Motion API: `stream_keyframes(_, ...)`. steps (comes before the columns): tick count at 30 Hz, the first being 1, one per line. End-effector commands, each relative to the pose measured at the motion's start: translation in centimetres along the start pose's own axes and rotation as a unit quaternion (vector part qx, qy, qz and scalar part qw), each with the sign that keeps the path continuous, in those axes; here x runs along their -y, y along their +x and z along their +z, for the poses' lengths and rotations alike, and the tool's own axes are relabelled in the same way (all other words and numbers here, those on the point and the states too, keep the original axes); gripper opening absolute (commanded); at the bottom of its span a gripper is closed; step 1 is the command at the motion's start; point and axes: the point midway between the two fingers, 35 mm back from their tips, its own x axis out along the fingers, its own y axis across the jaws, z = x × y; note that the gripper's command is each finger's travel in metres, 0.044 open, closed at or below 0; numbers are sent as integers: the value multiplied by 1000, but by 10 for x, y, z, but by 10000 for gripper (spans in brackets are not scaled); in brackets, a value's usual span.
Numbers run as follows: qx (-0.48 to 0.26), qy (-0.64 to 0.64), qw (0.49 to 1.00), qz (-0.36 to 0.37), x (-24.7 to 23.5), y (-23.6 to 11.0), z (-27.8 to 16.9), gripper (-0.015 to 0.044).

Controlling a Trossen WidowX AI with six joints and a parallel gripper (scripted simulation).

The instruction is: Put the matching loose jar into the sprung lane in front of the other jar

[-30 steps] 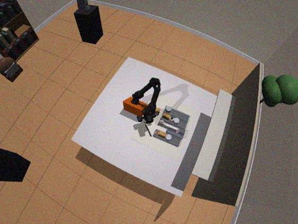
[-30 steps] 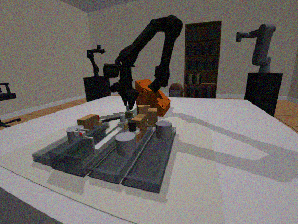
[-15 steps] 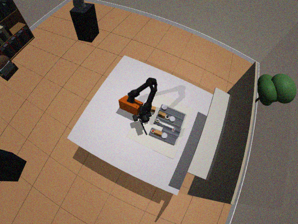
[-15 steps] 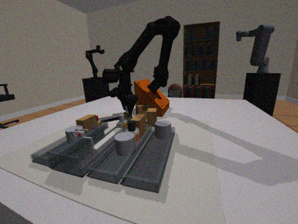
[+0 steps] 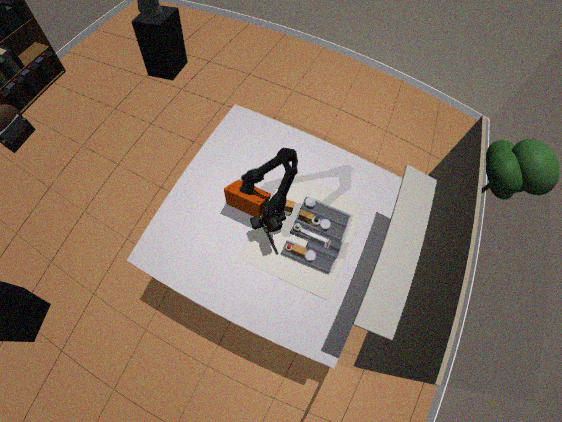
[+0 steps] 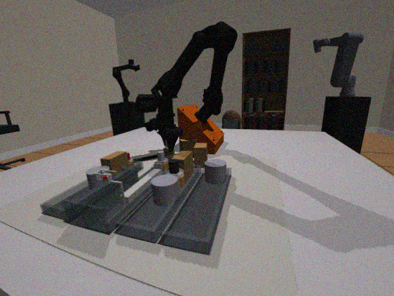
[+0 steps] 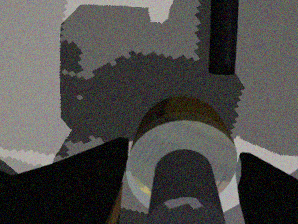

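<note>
The arm has its claw [image 6: 168, 145] lowered over a loose jar [image 7: 182, 163] that stands on the desk [image 6: 298, 168] just in front of the grey lane tray [image 6: 196, 224]. In the wrist view the jar's pale round top fills the space between the two dark fingers, which sit on either side of it. The fingers are partway in and appear to be closing on the jar; whether they already press its sides cannot be told, so the jar counts as bracketed, not yet firmly held. It rests on the desk, not lifted. By my reading the task is at its first stage: the matching jar has been chosen and reached, and the grasp is under way. Everything else is left: finishing the grip, raising the jar, carrying it to the front of the sprung lane, pushing the jar already there back against the pusher plate, setting the new one down behind the low front stop, and letting go. Which lane is the sprung one is hard to make out here.
</note>
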Motion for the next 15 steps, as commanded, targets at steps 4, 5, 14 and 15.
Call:
stream_keyframes(4, 0, 3, 1000, 2, 0, 1, 0, 144)
stream_keyframes(5, 0, 3, 1000, 2, 0, 1, 0, 118)
stream_keyframes(14, 3, 4, 1000, 0, -4, -46, 11, 0)
stream_keyframes(15, 3, 4, 1000, -1, -4, -53, 11, 0)
